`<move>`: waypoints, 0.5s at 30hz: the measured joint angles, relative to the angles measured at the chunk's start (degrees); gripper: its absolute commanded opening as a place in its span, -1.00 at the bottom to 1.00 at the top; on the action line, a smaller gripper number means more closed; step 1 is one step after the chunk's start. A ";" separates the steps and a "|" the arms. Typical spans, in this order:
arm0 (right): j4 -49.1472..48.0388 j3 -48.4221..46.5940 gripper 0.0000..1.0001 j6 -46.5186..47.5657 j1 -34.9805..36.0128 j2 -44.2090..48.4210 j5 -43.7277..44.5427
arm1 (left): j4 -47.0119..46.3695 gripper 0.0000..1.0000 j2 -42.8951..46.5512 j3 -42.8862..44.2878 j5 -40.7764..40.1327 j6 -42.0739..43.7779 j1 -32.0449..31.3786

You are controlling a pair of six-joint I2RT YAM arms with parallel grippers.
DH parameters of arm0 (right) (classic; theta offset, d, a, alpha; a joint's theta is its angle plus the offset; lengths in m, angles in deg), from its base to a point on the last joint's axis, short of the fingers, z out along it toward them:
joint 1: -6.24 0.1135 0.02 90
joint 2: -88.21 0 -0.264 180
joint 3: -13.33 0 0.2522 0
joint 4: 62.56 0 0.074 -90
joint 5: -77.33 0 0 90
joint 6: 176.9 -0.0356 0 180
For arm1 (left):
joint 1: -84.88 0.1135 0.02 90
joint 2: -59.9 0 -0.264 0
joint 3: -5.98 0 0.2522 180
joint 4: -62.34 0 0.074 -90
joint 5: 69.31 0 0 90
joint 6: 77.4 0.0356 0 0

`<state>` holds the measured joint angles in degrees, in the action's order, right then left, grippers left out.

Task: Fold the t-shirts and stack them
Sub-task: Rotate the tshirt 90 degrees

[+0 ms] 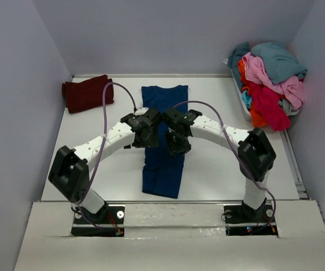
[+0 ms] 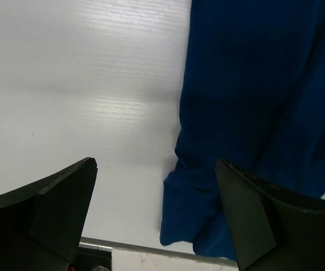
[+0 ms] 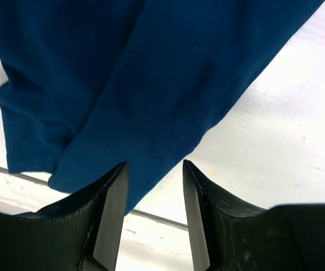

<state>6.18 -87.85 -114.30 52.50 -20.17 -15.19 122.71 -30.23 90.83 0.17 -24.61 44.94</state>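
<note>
At the middle of the white table [image 1: 219,169] lies the blue t-shirt [image 1: 163,96], folded lengthwise into a long narrow strip that runs from the far side toward the arms; both grippers hover above its middle part. The left gripper [image 2: 156,164] is spread wide over the strip's left edge, holding nothing; the right gripper [image 3: 155,164] is partly apart, with no cloth pinched. A folded maroon t-shirt [image 1: 86,94] rests at the far left corner; a heap of coloured t-shirts [image 1: 272,79] fills the white basket [image 1: 245,107] at the far right.
</note>
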 measured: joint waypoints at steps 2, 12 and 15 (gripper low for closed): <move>-0.04 1.01 -0.03 -0.50 1.01 0.66 -0.04 | 0.61 0.96 2.58 -1.38 0.28 -1.68 -2.16; 0.20 5.88 -0.05 -1.57 5.07 1.40 -1.60 | 1.36 0.95 6.38 -9.92 4.61 -9.07 -8.24; 0.28 8.00 -0.06 -2.01 5.88 3.06 -1.79 | 1.42 0.95 8.24 -13.40 6.03 -10.75 -8.50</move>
<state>6.46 -79.85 -116.31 58.38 -17.11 -16.98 124.13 -21.99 77.43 6.21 -35.36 36.44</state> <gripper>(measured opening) 0.476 0.977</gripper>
